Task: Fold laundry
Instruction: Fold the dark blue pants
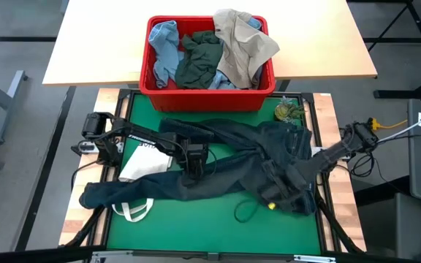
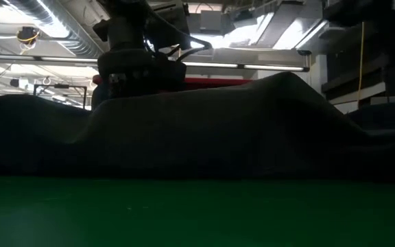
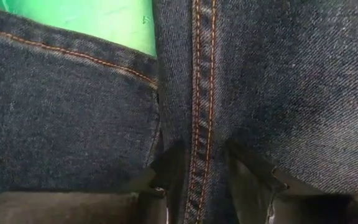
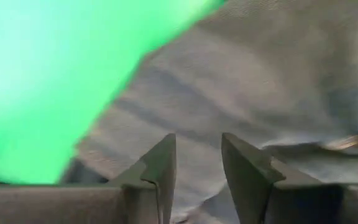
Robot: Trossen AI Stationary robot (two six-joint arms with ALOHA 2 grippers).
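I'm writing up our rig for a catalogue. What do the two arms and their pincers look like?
Both arms are dark, nearly black, built of jointed segments. The left arm carries white lettering on one link; the right arm trails cabling near its base. The left pincer and right pincer each have two dark, wedge-shaped fingers tapering toward the tips.

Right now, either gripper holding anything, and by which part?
Left gripper is open over the jeans along an orange-stitched seam. Right gripper is down at the denim; a hold cannot be told.
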